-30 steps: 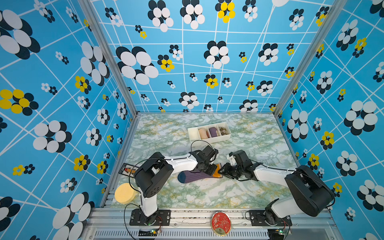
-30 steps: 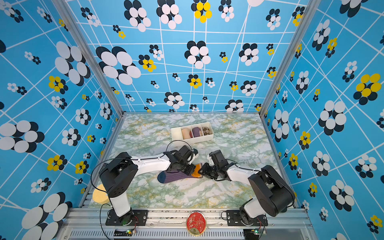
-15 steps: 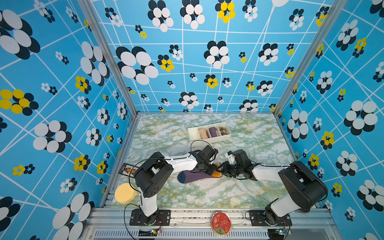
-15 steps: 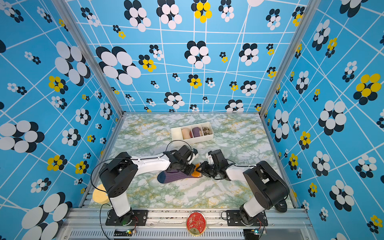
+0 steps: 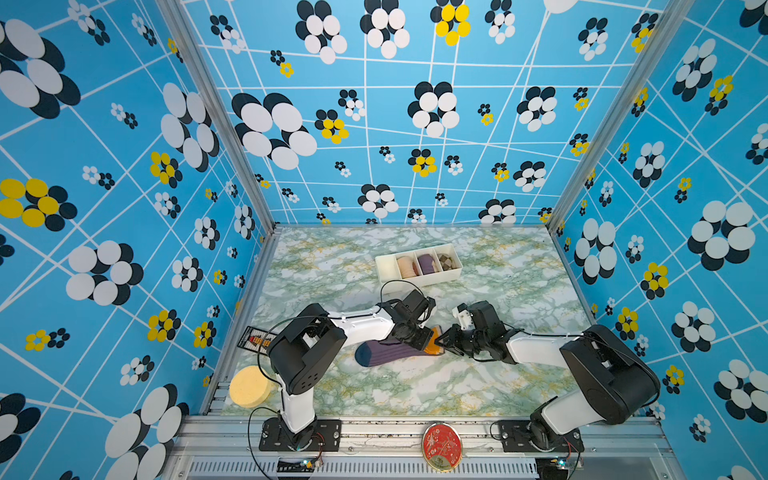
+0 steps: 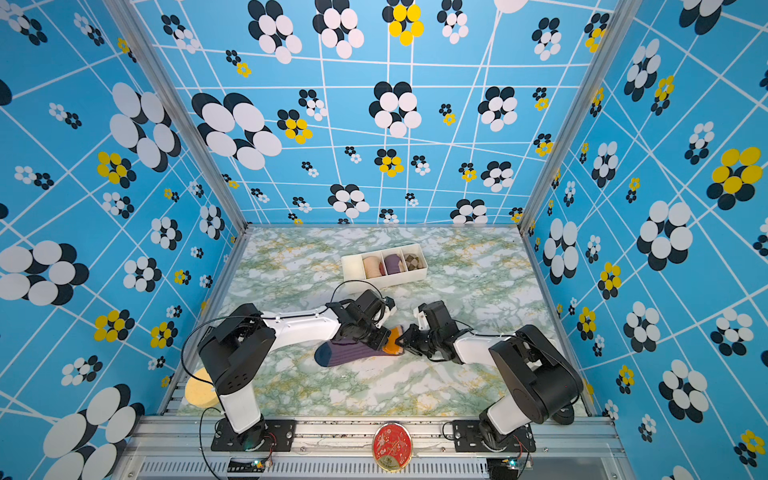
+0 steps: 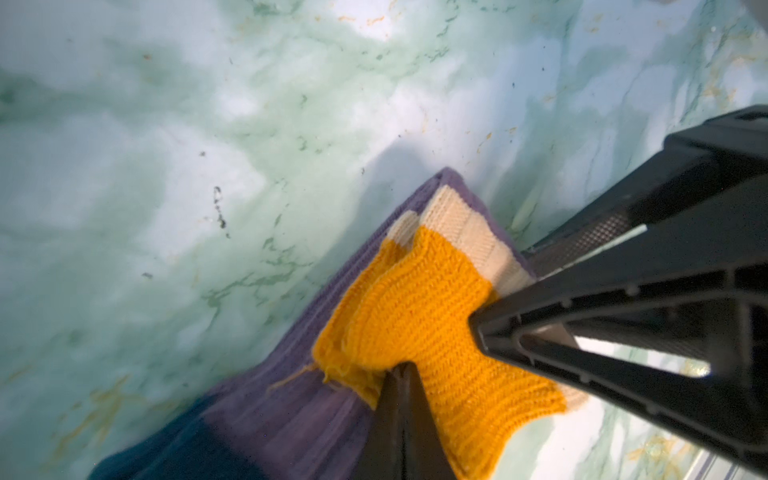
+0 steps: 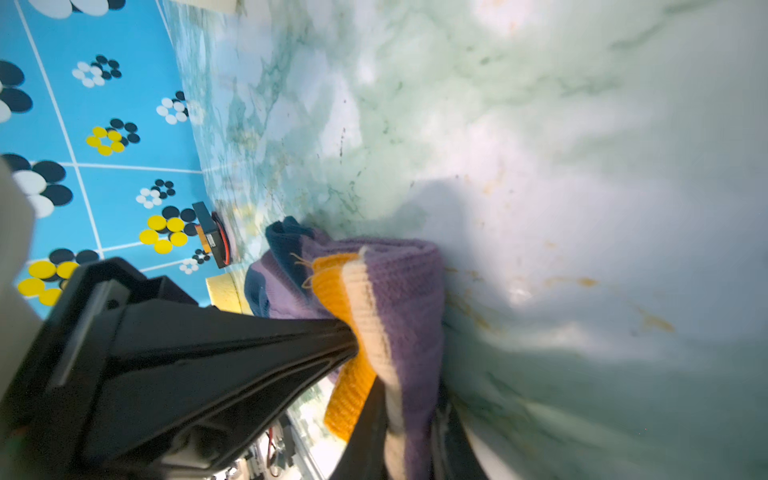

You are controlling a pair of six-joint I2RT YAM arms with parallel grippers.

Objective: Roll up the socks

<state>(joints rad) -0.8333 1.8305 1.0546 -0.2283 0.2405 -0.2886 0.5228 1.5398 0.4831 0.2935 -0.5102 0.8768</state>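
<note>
Nearest you, on the bare table [image 5: 415,390], the socks [image 5: 386,353] lie flat. Their dark toe [image 5: 363,355] points towards the front left. Their long axis runs from there back and to the right, up to the orange cuff [image 5: 434,345].

The coming move turns on that cuff end. Both grippers meet there from opposite sides, and the toe end lies free with no jaws near it.

Your left gripper [image 7: 436,349] has its jaws closed on the cuff, with the orange knit bunched between them in the left wrist view. Your right gripper [image 8: 365,370] takes the same end. In the right wrist view the orange, cream and purple layers pass between its jaws, which look pinched on the fabric.

The left arm reaches in alongside the socks' length, while the right arm faces them end on. I judge the roll has to start at the cuff and travel down the axis towards the toe.

Farther back, well apart, the white tray [image 5: 419,282] holds three finished rolls.
</note>
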